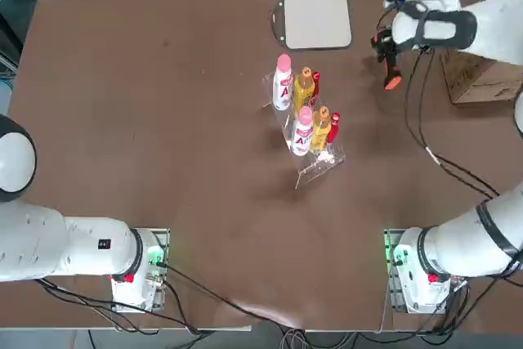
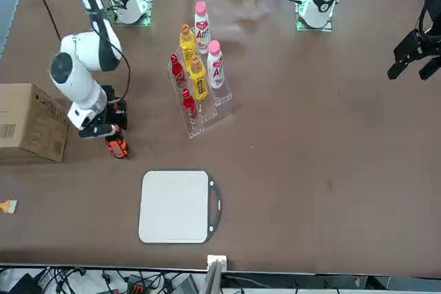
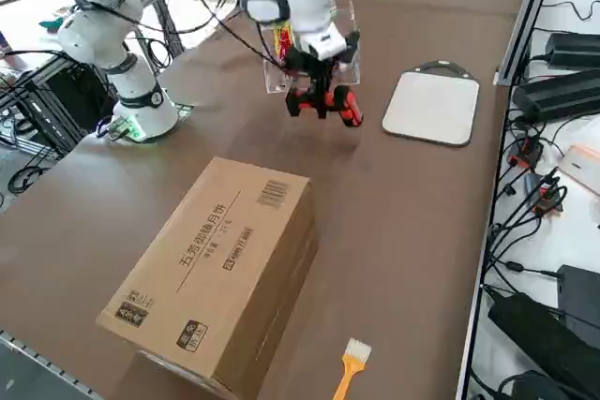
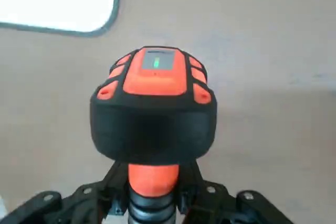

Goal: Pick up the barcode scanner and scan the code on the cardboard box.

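My right gripper [image 1: 384, 48] is shut on the barcode scanner [image 1: 391, 71], a black pistol-shaped device with orange-red trim, and holds it over the table near the far right. In the wrist view the scanner's head [image 4: 154, 107] fills the middle, with a small green light on its orange face; the gripper [image 4: 155, 205] clamps its handle below. The front view shows the scanner's orange end [image 2: 116, 147] hanging under the gripper [image 2: 109, 127], just beside the cardboard box [image 2: 27, 123]. A barcode shows on the brown cardboard box [image 3: 223, 259], which lies to the scanner's right [image 1: 484, 79].
A clear rack with several bottles [image 1: 304, 112] stands mid-table. A flat grey pad [image 1: 317, 20] lies at the far edge, left of the scanner. A small brush with an orange handle [image 3: 351, 366] lies beyond the box near the table's edge.
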`<action>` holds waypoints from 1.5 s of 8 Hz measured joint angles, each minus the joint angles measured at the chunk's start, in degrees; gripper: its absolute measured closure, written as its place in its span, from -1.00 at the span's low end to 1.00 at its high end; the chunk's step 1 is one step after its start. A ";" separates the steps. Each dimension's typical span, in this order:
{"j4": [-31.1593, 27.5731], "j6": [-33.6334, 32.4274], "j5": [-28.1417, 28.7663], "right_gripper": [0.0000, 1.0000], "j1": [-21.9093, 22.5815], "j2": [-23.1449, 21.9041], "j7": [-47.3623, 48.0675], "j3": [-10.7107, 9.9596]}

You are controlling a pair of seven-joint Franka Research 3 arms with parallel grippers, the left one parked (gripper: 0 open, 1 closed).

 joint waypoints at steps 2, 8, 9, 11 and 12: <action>6.16 -10.64 -0.06 0.13 -4.78 -4.44 -1.06 -0.41; 17.16 -21.99 -0.18 0.13 -27.86 -3.72 -25.38 -1.15; 18.01 -21.99 -0.18 0.13 -29.63 -2.89 -27.58 -1.14; 19.97 -21.99 -0.18 0.13 -30.48 -1.06 -29.27 -1.09; 20.52 -21.99 -0.25 0.13 -30.48 -0.44 -29.30 -0.89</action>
